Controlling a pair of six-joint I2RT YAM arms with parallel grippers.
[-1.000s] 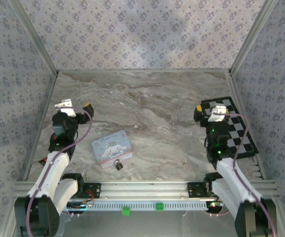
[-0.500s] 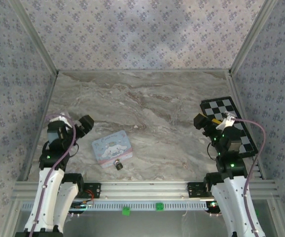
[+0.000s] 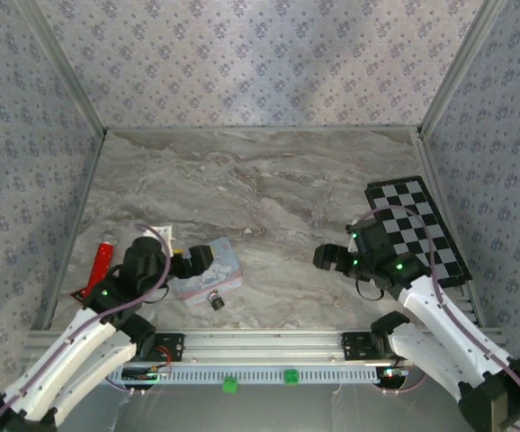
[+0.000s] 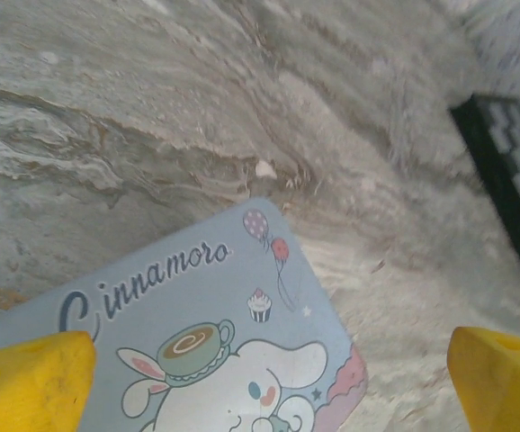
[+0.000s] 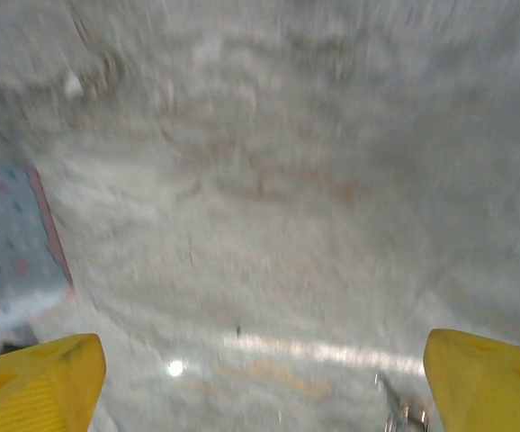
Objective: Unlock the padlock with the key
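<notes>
You are looking at a grey-brown marble table [image 3: 269,180] inside a small booth. Its walls [image 3: 260,54] are papered pale with little blue flowers. Find the blue tin [image 3: 215,270] with the cartoon picture first. The tiny dark padlock [image 3: 216,301] sits just beside the tin, on the side nearer the arm bases; you cannot tell if they touch. Your left gripper [image 3: 188,259] hangs over the tin's left end. Its yellow fingertips [image 4: 26,378] are spread wide, with nothing pinched and the tin's lid below them. Your right gripper [image 3: 326,258] is well to the right of the tin, over bare marble. Its wrist picture is blurry, but its jaws stand wide apart too, holding nothing. A black and white checkered mat [image 3: 417,225] lies far right of the tin, by the wall. A red thing [image 3: 101,265] lies left of the tin.
</notes>
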